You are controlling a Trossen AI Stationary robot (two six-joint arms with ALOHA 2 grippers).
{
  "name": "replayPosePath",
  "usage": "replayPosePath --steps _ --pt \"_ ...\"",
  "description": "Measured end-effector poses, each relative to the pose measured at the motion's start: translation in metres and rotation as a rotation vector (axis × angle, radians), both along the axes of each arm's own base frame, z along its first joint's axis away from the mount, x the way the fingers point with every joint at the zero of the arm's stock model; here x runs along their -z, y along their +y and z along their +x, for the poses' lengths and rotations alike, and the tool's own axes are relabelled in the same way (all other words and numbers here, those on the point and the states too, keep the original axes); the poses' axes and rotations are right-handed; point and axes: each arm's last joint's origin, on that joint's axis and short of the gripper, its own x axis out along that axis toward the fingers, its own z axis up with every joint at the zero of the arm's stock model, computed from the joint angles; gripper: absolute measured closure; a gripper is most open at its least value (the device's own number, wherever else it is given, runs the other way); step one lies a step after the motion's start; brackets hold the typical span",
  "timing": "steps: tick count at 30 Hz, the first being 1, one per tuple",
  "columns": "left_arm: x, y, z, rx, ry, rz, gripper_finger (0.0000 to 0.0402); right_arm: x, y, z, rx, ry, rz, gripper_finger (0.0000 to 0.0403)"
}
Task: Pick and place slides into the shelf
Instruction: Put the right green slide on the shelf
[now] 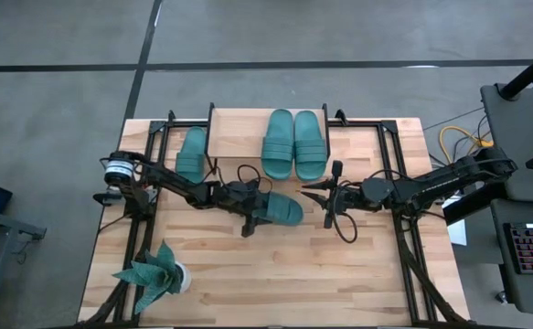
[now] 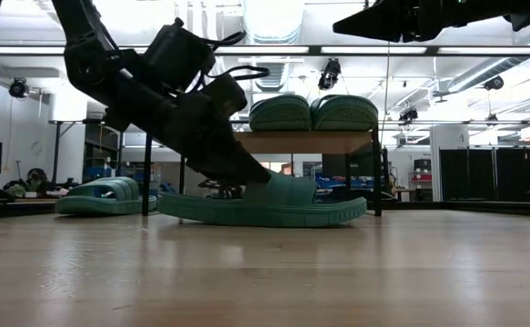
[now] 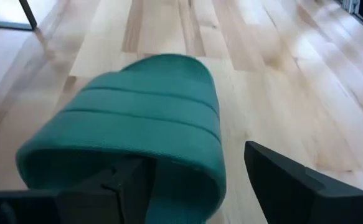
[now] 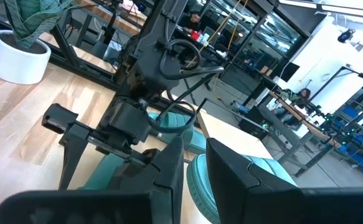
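On the far left of the surface [image 1: 339, 274], one slide [image 1: 191, 153] lies beside the shelf [image 1: 248, 146], just outside its left end as far as the high view shows; nearer the front corner stands a potted plant [image 1: 152, 274]; the left gripper [image 1: 264, 208] sits low at the middle of the surface, its jaws apart at the strap of a third slide [image 1: 280, 210] that lies flat on its sole, toe toward the right; in the left wrist view one finger is tucked under the strap and the other stands clear beside it, so nothing is clamped; two more slides [image 1: 295, 144] rest side by side on the shelf's plank top; to the right the right gripper [image 1: 325, 194] hovers above the surface, jaws nearly together and holding nothing. My judgement: the step in hand is taking hold of the middle slide; do it well by centring the jaws on the strap or sole edge, closing firmly, lifting level, then setting it on the free left part of the plank beside the two slides there, clear of the thin legs.
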Motion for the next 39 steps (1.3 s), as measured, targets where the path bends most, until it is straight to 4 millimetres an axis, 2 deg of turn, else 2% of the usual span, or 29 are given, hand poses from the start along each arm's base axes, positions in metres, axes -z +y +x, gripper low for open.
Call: replayPosePath --steps 3,6,15,20,23,34,39 --pt "0.000 0.000 0.000 -0.002 -0.001 0.001 0.0189 0.000 0.000 0.000 0.000 0.000 0.000 0.0342" --pt "0.000 0.001 0.000 -0.002 0.000 0.001 0.0224 0.000 0.000 0.000 0.000 0.000 0.000 0.0342" --pt "0.000 0.000 0.000 0.010 -0.003 -0.002 0.0388 0.000 0.000 0.000 0.000 0.000 0.000 0.0342" --pt "-0.002 0.000 -0.001 0.031 0.010 -0.018 0.0397 0.000 0.000 0.000 0.000 0.000 0.000 0.0342" --pt "-0.010 -0.001 -0.006 0.032 0.031 -0.043 0.0399 0.000 0.000 0.000 0.000 0.001 0.000 0.0342" --pt "-0.071 -0.009 -0.035 0.061 -0.033 -0.046 0.0400 0.007 0.001 -0.001 -0.021 0.089 -0.093 0.0341" --pt "-0.088 -0.011 -0.050 0.074 -0.096 -0.041 0.0401 0.010 0.004 -0.002 -0.050 0.132 -0.180 0.0341"
